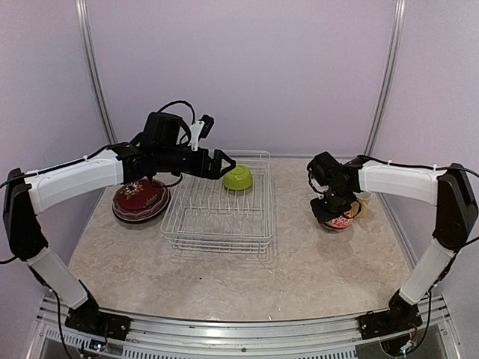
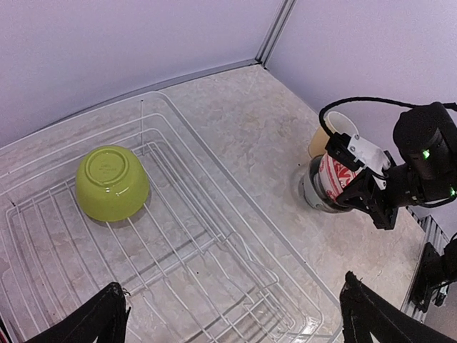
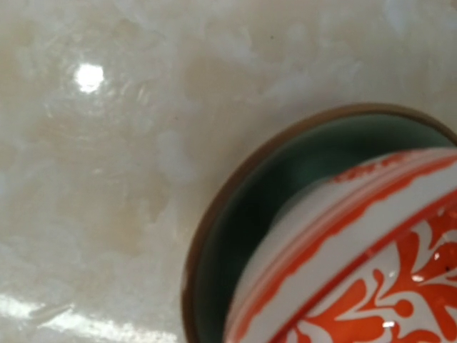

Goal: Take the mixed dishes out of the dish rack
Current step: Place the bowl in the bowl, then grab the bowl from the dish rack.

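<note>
The white wire dish rack holds one lime green bowl, upside down in its far corner. My left gripper hovers open over the rack just left of that bowl, and its black fingertips frame bare wire. At the right, my right gripper is shut at the rim of a tilted white bowl with a red pattern. That bowl rests inside a dark green bowl. The right fingers are hidden in the right wrist view.
A stack of plates with a dark red patterned one on top lies left of the rack. A pale yellow mug stands just behind the nested bowls. Pale walls close the marble table at the back and sides.
</note>
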Available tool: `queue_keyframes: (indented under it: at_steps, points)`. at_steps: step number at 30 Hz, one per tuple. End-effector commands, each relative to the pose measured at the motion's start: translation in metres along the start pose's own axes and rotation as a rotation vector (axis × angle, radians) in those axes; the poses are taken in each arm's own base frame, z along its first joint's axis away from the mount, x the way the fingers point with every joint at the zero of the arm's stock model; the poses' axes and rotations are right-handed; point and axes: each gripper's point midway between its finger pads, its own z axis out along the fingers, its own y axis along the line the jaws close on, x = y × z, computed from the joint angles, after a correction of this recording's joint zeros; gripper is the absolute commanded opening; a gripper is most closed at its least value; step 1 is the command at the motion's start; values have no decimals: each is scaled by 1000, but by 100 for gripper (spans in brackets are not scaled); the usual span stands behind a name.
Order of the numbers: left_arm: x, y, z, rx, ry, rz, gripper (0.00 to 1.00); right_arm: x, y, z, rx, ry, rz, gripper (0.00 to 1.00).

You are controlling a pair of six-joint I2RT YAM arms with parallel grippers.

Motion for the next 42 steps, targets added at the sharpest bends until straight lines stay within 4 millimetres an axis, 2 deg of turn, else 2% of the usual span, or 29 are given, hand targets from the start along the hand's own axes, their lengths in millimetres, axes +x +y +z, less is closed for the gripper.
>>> queue_keyframes:
  at_steps: [1,7,10,15,19,21,24,30,34,42]
  points:
    - [-4,-3,2,-10,2,29,99,-9,-9,-4,49,-19,5,8]
    - [-4,-6,7,2,11,17,99,-13,-7,-7,33,-35,20,28]
    - [-7,-4,9,-10,20,2,99,-18,-6,-16,11,-65,27,34]
    - [0,9,26,-70,81,-29,99,-29,-5,-34,-24,-135,40,45]
    - [8,28,46,-140,161,-60,99,-34,-5,-46,-48,-184,54,52]
    - [20,41,60,-180,221,-82,99,-34,-5,-49,-58,-201,59,55]
    - [21,60,68,-229,265,-166,99,-31,-7,-52,-61,-212,66,57]
    - [30,93,93,-202,317,-447,98,-27,-9,-55,-66,-230,77,62]
    - [38,106,111,-188,337,-591,99,-28,-8,-59,-76,-247,83,63]
    - [55,128,146,-243,346,-767,99,-28,-5,-63,-104,-271,95,63]
